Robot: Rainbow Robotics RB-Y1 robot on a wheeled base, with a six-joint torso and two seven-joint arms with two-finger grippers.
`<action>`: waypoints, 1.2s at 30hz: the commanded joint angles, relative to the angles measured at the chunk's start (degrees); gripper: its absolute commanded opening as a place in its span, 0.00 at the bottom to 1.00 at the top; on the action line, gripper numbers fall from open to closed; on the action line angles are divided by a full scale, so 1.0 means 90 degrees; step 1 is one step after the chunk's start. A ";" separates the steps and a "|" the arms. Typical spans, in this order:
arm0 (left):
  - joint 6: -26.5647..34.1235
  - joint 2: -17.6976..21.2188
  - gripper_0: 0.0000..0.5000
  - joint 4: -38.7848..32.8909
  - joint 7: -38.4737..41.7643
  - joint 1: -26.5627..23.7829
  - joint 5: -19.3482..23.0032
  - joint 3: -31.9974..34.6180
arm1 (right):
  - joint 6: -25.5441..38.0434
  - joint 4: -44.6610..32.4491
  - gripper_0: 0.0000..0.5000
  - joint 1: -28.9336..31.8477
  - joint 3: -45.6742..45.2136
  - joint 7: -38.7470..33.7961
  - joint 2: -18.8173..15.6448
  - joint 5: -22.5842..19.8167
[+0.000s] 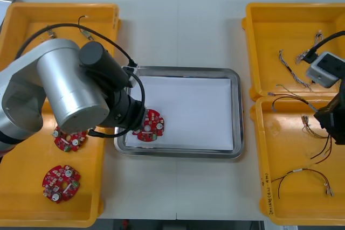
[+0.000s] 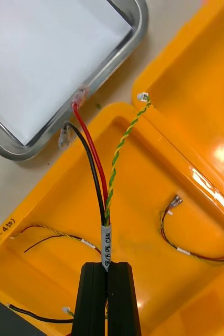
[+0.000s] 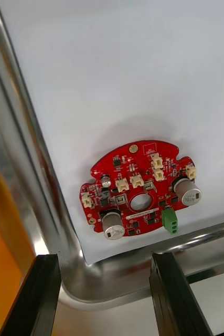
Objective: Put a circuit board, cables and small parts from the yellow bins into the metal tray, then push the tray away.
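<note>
Left arm (image 1: pixel 64 90) hides tray (image 1: pixel 237 111) corner, left tool (image 3: pixel 104 260) wide over circuit board (image 3: pixel 140 191); right tool (image 2: pixel 107 268) pinches cables (image 2: pixel 106 210).

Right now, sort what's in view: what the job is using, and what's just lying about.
In use: metal tray; circuit board lying in it, left gripper open above; cable bundle clamped by the right gripper over the right near bin.
Lying about: two spare boards in the left near bin; loose cables in that right bin.
</note>
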 commanded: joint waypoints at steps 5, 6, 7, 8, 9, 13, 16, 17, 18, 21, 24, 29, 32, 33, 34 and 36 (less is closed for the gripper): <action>0.0850 0.0048 1.00 -0.0591 0.0441 -0.0230 0.0483 0.1269 | 0.0022 -0.0110 0.00 -0.1213 0.1393 0.0297 -0.0062 0.0224; 0.0909 0.0067 1.00 -0.0600 0.0441 -0.0230 0.0532 0.1357 | 0.0022 -0.0110 0.00 -0.1262 0.1461 0.0307 -0.0033 0.0254; 0.1016 0.0097 1.00 -0.0620 0.0451 -0.0221 0.0639 0.1562 | 0.0022 -0.0100 0.00 -0.1369 0.1637 0.0307 0.0075 0.0322; 0.1153 0.0145 1.00 -0.0620 0.0451 -0.0221 0.0746 0.1767 | 0.0022 -0.0090 0.00 -0.1477 0.1793 0.0307 0.0202 0.0400; 0.1260 0.0184 1.00 -0.0620 0.0451 -0.0230 0.0834 0.1963 | 0.0022 -0.0051 0.00 -0.1575 0.1959 0.0316 0.0309 0.0478; 0.1583 0.0331 1.00 -0.0620 0.0471 -0.0230 0.0981 0.2480 | 0.0022 0.0105 0.00 -0.1907 0.2497 0.0395 0.0670 0.0674; 0.1822 0.0487 1.00 -0.0610 0.0510 -0.0230 0.1000 0.2822 | 0.0022 0.0222 0.00 -0.2141 0.2868 0.0482 0.1003 0.0859; 0.1822 0.0575 1.00 -0.0600 0.0529 -0.0230 0.1010 0.2939 | 0.0022 0.0271 0.00 -0.2229 0.3024 0.0502 0.1129 0.0957; 0.1822 0.0663 1.00 -0.0600 0.0539 -0.0230 0.1020 0.3047 | 0.0022 0.0300 0.00 -0.2307 0.3161 0.0541 0.1247 0.1074; 0.1822 0.0897 1.00 -0.0513 0.0588 -0.0230 0.1030 0.3330 | 0.0022 0.0359 0.00 -0.2463 0.3493 0.0658 0.1481 0.1308; 0.1822 0.1112 1.00 -0.0210 0.0646 -0.0221 0.1166 0.3652 | 0.0022 0.0456 0.00 -0.2561 0.3805 0.0961 0.1608 0.1504; 0.1822 0.1405 1.00 0.0454 0.0695 -0.0221 0.1059 0.3994 | 0.0022 0.0749 0.00 -0.2580 0.4137 0.1742 0.1628 0.1807; 0.1822 0.1483 1.00 0.0903 0.0695 -0.0221 0.0903 0.4092 | 0.0022 0.1003 0.00 -0.2580 0.4264 0.2191 0.1637 0.1885; 0.1822 0.1483 1.00 0.1069 0.0686 -0.0221 0.0815 0.4121 | 0.0022 0.1101 0.00 -0.2580 0.4313 0.2348 0.1657 0.1924; 0.1822 0.1483 1.00 0.1138 0.0686 -0.0230 0.0766 0.4140 | 0.0022 0.1140 0.00 -0.2580 0.4332 0.2416 0.1667 0.1943; 0.1807 0.1483 1.00 0.1460 0.0666 -0.0240 0.0590 0.4170 | 0.0022 0.1306 0.00 -0.2580 0.4450 0.2719 0.1754 0.2070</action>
